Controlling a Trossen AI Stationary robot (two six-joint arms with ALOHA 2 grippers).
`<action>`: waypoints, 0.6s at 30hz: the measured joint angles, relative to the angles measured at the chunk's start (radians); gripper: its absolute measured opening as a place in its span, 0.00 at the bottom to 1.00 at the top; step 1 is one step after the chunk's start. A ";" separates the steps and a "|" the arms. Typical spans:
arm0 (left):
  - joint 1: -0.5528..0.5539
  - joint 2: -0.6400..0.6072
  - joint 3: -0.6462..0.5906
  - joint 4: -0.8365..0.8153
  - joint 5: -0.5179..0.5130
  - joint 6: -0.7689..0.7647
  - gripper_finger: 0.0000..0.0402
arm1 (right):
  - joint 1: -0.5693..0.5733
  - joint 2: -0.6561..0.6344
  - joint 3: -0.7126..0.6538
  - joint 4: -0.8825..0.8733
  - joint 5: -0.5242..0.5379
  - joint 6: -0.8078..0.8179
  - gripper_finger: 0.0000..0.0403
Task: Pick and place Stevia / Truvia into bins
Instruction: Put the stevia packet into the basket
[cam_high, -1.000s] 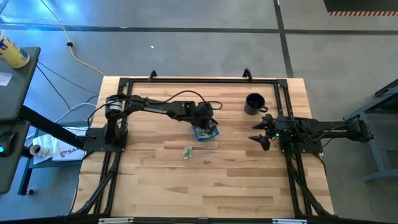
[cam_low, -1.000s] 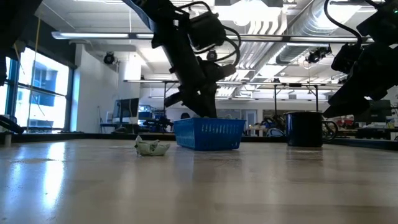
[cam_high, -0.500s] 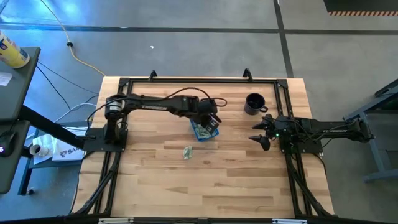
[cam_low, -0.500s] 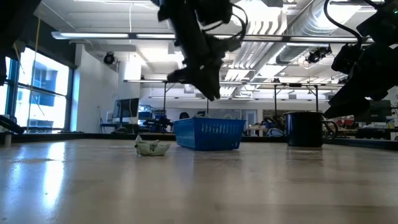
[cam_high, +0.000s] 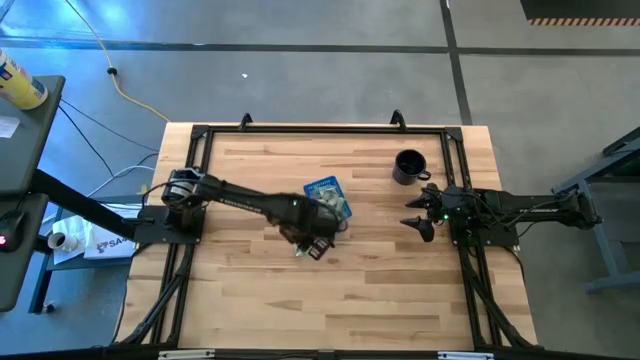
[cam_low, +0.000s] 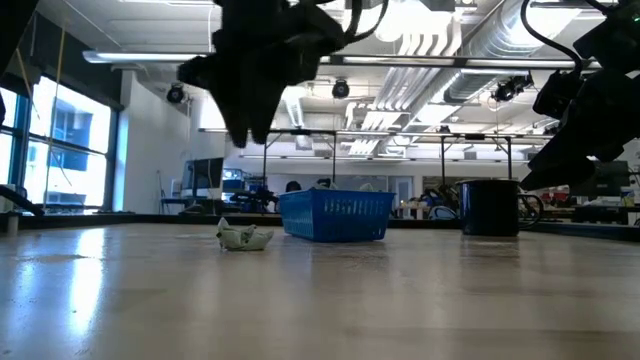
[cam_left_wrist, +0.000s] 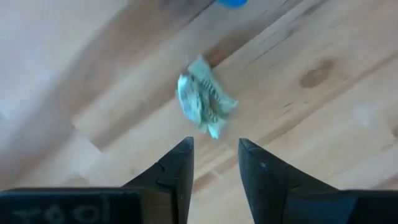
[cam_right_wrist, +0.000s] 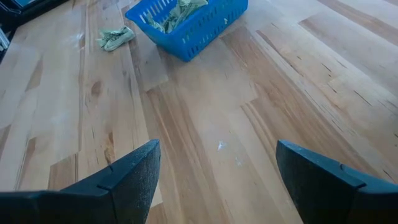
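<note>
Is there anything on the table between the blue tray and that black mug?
Nothing: only bare wood lies between the blue tray and the black mug, seen from the high view.

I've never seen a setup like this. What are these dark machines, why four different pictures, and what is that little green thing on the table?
They are two robot arms fixed at a wooden table; each ends in two fingers for picking things up.

One picture looks straight down on the table, one looks level across its top, and the other two come from small cameras on each arm's wrist, looking past its own fingers.

On the table lie a blue tray with sweetener packets in it, a black mug, and one crumpled green packet lying loose beside the tray.

The left gripper hangs above that loose packet with its fingers apart, holding nothing. The right gripper waits at the table's right side, fingers wide open and empty.
</note>
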 joint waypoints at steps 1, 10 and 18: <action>-0.007 0.000 -0.013 0.009 0.001 -0.049 0.40 | 0.000 0.000 0.000 0.000 0.000 0.000 0.76; -0.004 0.000 -0.150 0.133 0.027 -0.158 0.40 | 0.000 0.000 0.000 0.000 0.000 0.000 0.76; 0.018 0.000 -0.266 0.221 0.039 -0.190 0.40 | 0.000 0.000 0.000 0.000 0.000 0.000 0.76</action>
